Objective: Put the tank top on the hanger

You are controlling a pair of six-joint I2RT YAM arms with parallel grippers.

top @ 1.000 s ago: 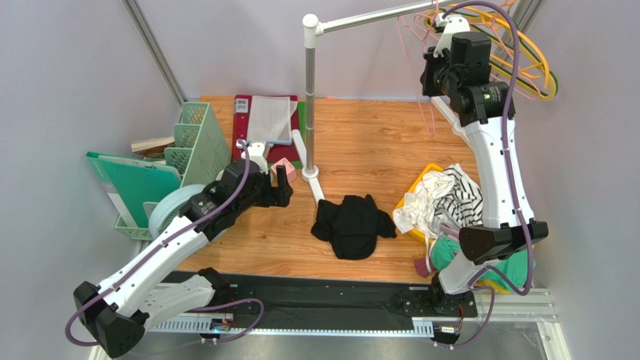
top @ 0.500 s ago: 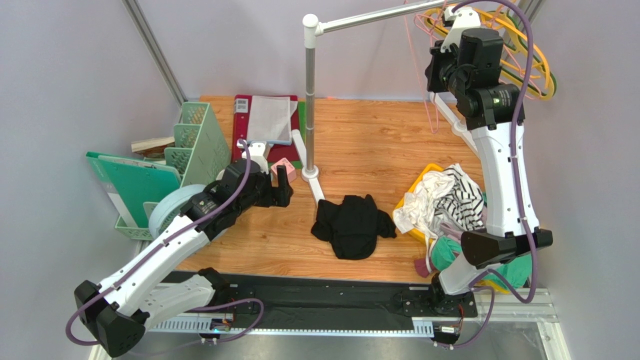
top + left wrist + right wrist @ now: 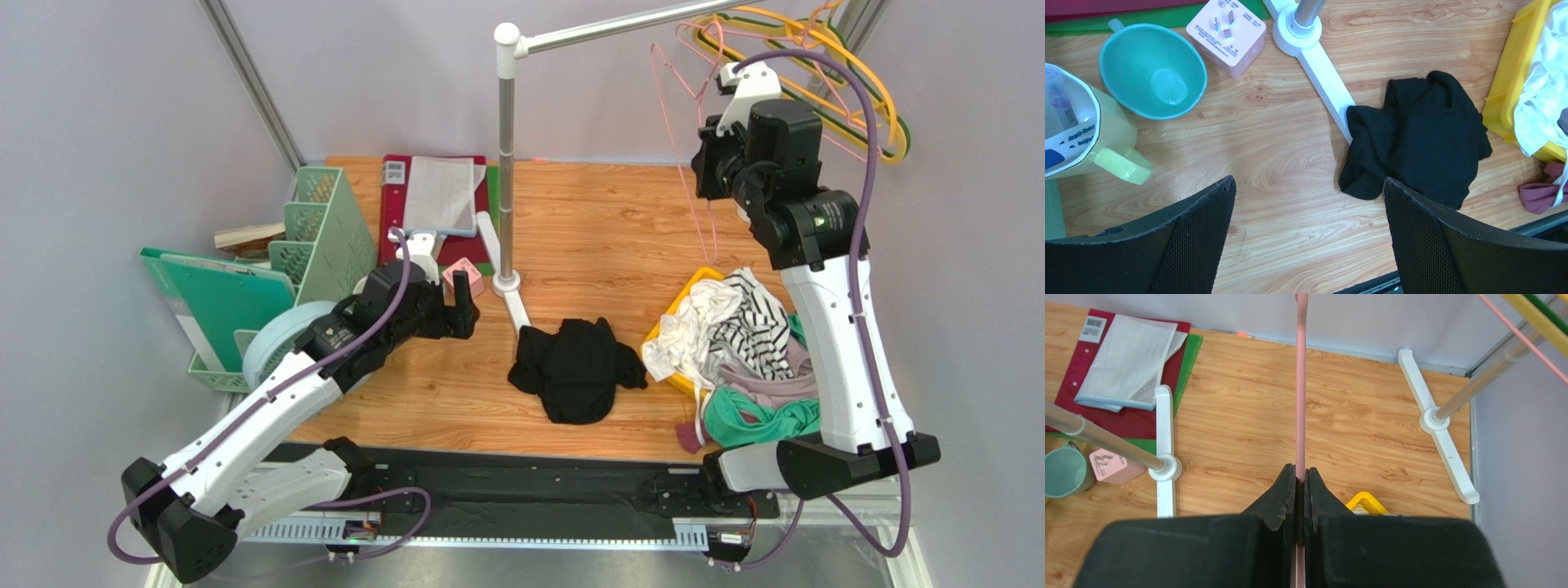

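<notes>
"Wood tabletop (image 3: 589, 233) seen from above. What's different from a second ago?"

"Only the right arm (image 3: 834, 319). Its elbow has swung out toward 5 o'clock, baring more of the green garment (image 3: 748, 417). The wrist has moved away from the rail (image 3: 613, 27), and the pink hanger (image 3: 700, 218) has come with it. The left arm (image 3: 282, 404) and the tank top (image 3: 577, 368) haven't budged. The top lies crumpled at 5 o'clock from the stand's base."

"And the left wrist view?"

"The left gripper (image 3: 1309, 184) is spread wide over bare wood, nothing between its fingers. The tank top sits at 3 o'clock, touching the end of the white stand foot (image 3: 1324, 70). The yellow bin (image 3: 1511, 67) is cut off by the right edge."

"Right wrist?"

"The right gripper (image 3: 1301, 474) is pinched tight on the hanger's wire, which runs straight up to 12 o'clock. It's cropped at the top edge, so the hook is out of sight. I can't tell from above whether the hook is on the rail."
</notes>
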